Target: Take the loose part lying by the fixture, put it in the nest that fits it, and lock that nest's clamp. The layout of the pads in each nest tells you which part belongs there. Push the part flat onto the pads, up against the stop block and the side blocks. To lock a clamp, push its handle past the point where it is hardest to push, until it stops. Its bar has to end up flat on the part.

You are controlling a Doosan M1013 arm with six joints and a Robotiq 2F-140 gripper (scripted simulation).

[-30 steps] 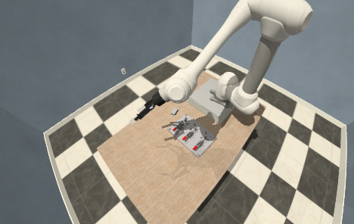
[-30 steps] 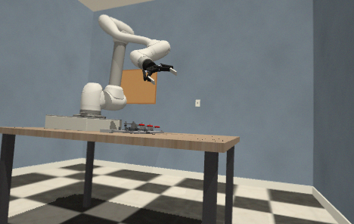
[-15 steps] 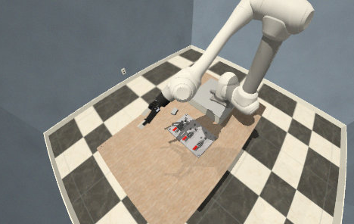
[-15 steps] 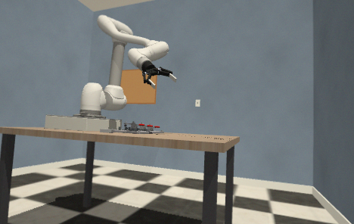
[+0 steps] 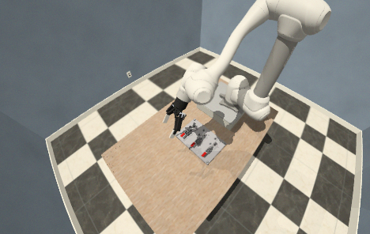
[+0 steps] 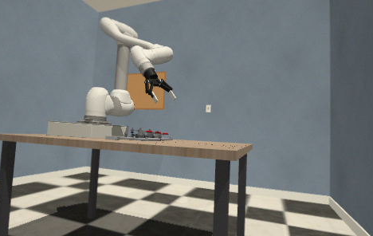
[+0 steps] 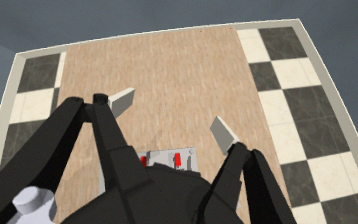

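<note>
The gripper [image 6: 162, 94] hangs high above the desk [image 6: 200, 148], with its 2 fingers spread wide and nothing between them. I think it is kept open like this because the first job is to pick up the loose part, and open fingers are ready to go around it.

The fixture [image 5: 201, 143] is a grey plate that lies flat on the desk, just in front of the arm's base [image 6: 62, 128]. On it I can count 3 red clamp handles [image 5: 205, 154] in a row, so there seem to be 3 nests. The handles all point toward the open side of the desk, probably so that the arm can reach and push them without crossing the base.

The loose part should lie beside the fixture, and I take it to be the small grey piece on the desk near the plate's corner. In the wrist view only one edge of the plate shows under the gripper, which points at a slant past it, toward the bare desk.

The task seems to be only at its start.
</note>
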